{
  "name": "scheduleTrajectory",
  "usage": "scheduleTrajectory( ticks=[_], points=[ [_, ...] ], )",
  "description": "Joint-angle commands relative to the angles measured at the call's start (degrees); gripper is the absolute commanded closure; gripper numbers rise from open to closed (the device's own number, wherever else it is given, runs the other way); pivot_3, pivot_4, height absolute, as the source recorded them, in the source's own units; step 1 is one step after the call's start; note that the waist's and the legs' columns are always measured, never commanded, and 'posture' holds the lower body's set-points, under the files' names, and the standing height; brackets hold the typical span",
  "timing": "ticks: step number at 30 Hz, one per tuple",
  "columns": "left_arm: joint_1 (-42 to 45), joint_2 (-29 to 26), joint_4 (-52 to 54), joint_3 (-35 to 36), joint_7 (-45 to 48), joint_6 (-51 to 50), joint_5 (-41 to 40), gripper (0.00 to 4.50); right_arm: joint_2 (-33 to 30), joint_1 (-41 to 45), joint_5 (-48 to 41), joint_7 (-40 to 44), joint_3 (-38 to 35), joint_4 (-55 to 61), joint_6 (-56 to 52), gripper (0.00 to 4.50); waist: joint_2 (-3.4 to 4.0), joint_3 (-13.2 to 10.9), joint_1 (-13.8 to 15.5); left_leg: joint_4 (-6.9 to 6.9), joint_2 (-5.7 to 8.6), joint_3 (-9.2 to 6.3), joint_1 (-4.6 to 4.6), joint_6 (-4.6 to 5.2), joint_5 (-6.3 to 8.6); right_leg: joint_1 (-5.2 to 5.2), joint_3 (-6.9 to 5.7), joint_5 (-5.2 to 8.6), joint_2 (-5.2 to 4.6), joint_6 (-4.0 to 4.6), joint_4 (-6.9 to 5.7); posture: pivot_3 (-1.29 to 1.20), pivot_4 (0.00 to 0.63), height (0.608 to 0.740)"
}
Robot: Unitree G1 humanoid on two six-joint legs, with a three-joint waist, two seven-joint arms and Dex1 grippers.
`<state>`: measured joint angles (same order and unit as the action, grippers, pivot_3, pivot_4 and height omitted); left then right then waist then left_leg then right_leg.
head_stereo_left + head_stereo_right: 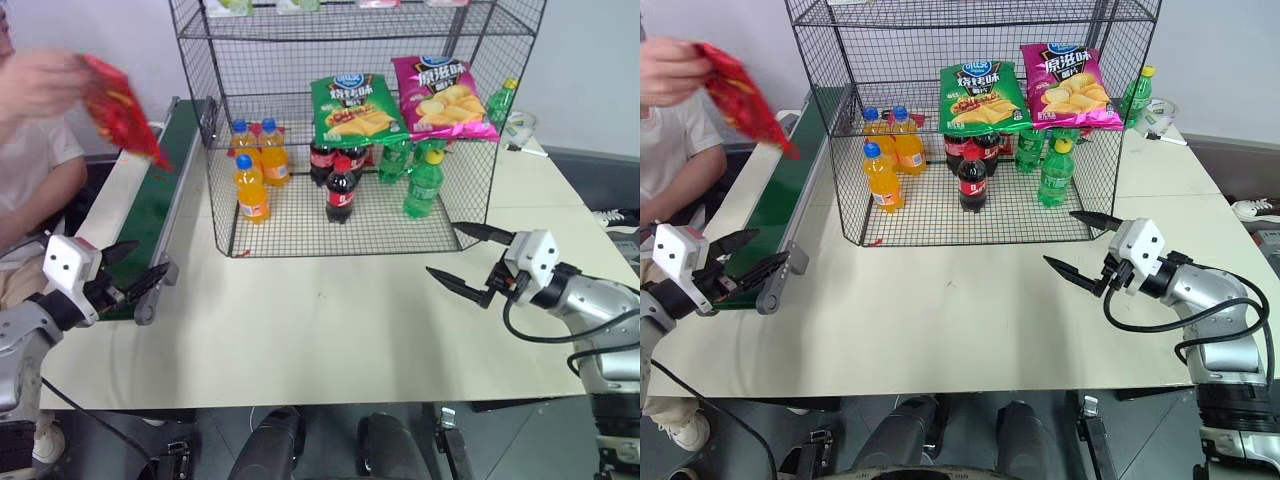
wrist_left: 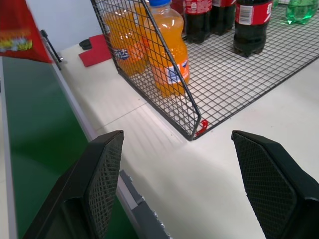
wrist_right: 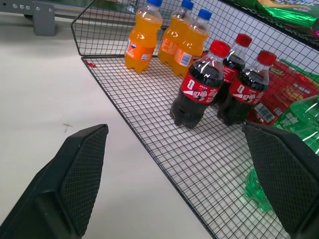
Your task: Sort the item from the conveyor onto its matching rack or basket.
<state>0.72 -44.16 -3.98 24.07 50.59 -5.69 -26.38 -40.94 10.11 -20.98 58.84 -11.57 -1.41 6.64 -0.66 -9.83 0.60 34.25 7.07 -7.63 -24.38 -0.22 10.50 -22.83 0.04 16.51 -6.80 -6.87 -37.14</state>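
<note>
Overhead, the red crisp bag [image 1: 120, 110] hangs in a person's hand [image 1: 40, 82], above the far stretch of the conveyor [image 1: 160, 200] and not touching the belt. The dark green belt with its grey side rails runs along the left edge of the white table [image 1: 330, 320], its near end stopping just short of the table's front left corner.

Just beside the belt's near end sits the left gripper [image 1: 130, 275], its two black fingers spread wide and empty, one finger over the belt's rail and the other over bare tabletop. Toward the table's right edge the right gripper [image 1: 470, 262] hovers near the front right corner of the cage, its fingers likewise spread wide with nothing between them.

The wire-mesh cage shelf unit [image 1: 350, 230] stands on the far middle of the table, right next to the conveyor. On its lowest tier stand three orange soda bottles [image 1: 252, 190] at the left side, three cola bottles [image 1: 340, 190] with red caps in the middle, and green soda bottles [image 1: 424, 185] at the right. On the tier above lie a green crisp bag [image 1: 352, 108] and, beside it to the right, a magenta crisp bag [image 1: 442, 98].
</note>
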Motion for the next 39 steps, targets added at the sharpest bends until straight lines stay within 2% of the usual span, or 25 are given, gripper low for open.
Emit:
scheduleTrajectory(
  ticks=[1, 20, 30, 39],
  points=[
    [0.33, -0.31, 0.51, 2.04, -0.64, 1.23, 0.20, 0.90, -0.02, 1.02, -0.26, 0.00, -0.33, 0.31, 0.98, 0.00, 0.00, 0.00, 0.00, -0.01, 0.00, 0.00, 0.00, 0.00, 0.00, 0.00, 0.00, 0.00, 0.00, 0.00, 0.00, 0.00, 0.150, 0.740],
    [-0.89, -0.63, -1.72, 3.14, -0.60, 4.75, 1.30, 0.90, 0.30, 0.82, -0.71, 0.25, 0.30, 0.49, 0.83, 0.00, 0.01, 0.00, -0.03, -0.02, 0.00, 0.00, 0.00, -0.03, 0.02, -0.02, 0.00, 0.00, 0.00, 0.00, 0.02, 0.00, 0.150, 0.740],
    [-6.66, -0.39, 1.15, 6.09, -0.89, 5.81, 1.76, 0.90, 1.10, 1.40, -2.68, 1.25, 1.57, 1.07, -1.42, 0.00, 0.02, -0.02, -0.06, -0.04, -0.01, 0.00, 0.00, -0.06, 0.04, -0.02, 0.01, 0.00, 0.00, 0.00, 0.04, 0.00, 0.150, 0.740],
    [-11.27, 0.98, 3.05, 8.71, -4.26, 9.96, 4.30, 0.90, 4.27, 3.13, -2.00, 0.23, 4.56, 2.19, -2.73, 0.00, 0.03, -0.03, -0.06, -0.06, -0.02, 0.00, -0.01, -0.09, 0.06, -0.03, 0.01, 0.01, 0.00, 0.01, 0.04, 0.00, 0.150, 0.740]
  ],
)
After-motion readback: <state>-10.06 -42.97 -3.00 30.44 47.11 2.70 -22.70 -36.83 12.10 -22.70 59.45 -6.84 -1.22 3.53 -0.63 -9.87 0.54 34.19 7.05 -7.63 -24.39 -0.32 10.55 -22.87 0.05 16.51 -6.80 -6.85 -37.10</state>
